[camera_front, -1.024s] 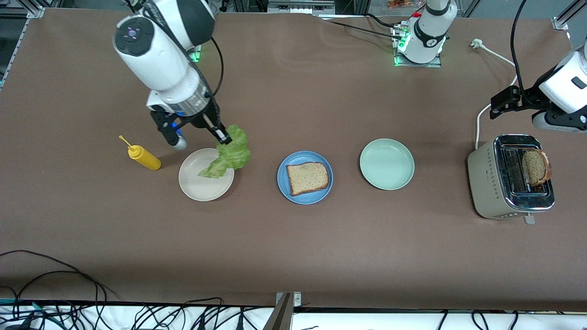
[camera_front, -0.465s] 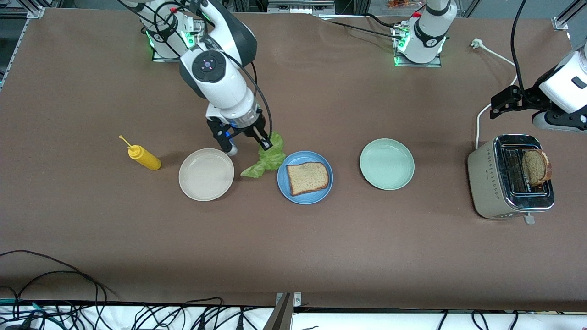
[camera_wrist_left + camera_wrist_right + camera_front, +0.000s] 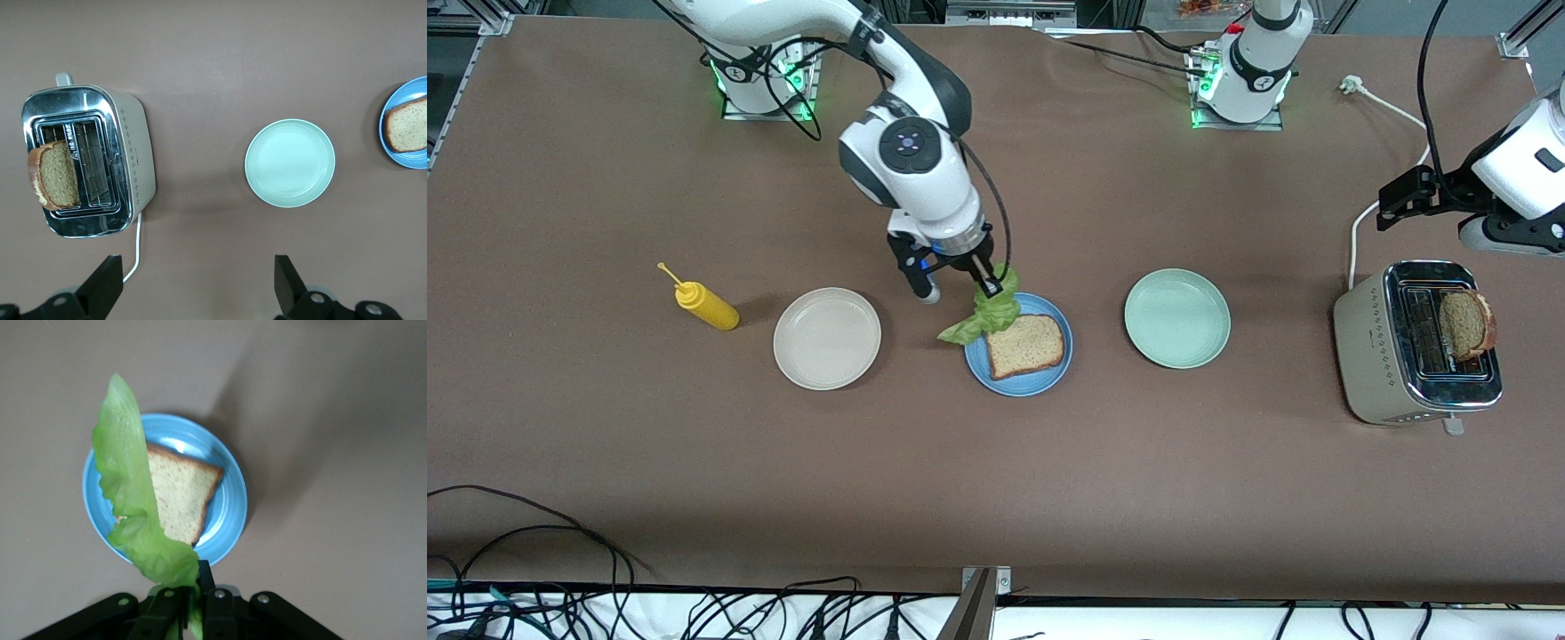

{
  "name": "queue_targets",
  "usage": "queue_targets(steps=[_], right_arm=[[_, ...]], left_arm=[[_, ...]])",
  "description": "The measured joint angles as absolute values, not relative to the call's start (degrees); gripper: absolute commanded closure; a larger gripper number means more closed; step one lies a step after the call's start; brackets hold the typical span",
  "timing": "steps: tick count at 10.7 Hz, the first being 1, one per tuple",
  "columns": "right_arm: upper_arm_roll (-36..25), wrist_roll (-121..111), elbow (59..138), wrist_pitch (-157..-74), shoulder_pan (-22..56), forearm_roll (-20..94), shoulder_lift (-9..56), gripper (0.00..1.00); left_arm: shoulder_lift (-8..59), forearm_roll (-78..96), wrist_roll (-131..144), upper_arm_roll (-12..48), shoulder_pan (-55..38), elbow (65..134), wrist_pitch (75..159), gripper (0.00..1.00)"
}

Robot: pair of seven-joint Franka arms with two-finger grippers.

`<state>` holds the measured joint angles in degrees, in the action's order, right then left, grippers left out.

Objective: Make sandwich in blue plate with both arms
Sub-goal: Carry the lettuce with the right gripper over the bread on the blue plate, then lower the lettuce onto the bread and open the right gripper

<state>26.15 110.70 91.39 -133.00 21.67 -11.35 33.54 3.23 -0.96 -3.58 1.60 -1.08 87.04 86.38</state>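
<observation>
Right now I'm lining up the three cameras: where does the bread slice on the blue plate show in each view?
Front view: bread slice on the blue plate, mid-table, under the hanging lettuce leaf.
Left wrist view: slice cut off at the picture's edge, beside the pale green plate.
Right wrist view: slice at centre, partly covered by the leaf.
Shared landmark: the blue plate.

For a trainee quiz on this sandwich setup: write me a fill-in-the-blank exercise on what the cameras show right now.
1. The right gripper is shut on the ____ over the blue plate.
2. One bread slice lies on the ____ plate.
3. The other bread slice sticks out of the ____.
4. The left gripper waits, open, over the table between the toaster and the pale ____ plate.

Missing words: lettuce leaf; blue; toaster; green
</observation>
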Motion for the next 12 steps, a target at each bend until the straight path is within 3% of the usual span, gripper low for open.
queue_targets(steps=[6,12], right_arm=[[25.71,117.7,90.41,-143.72,23.74,-12.17,39.61,1.0],[21.38,117.99,83.29,-147.65,27.28,-12.55,47.21,1.0]], left_arm=[[3.22,-0.96,-3.64,1.59,-1.08,87.05,86.38,0.0],[3.21,-0.96,-3.65,1.59,-1.08,87.06,86.38,0.0]])
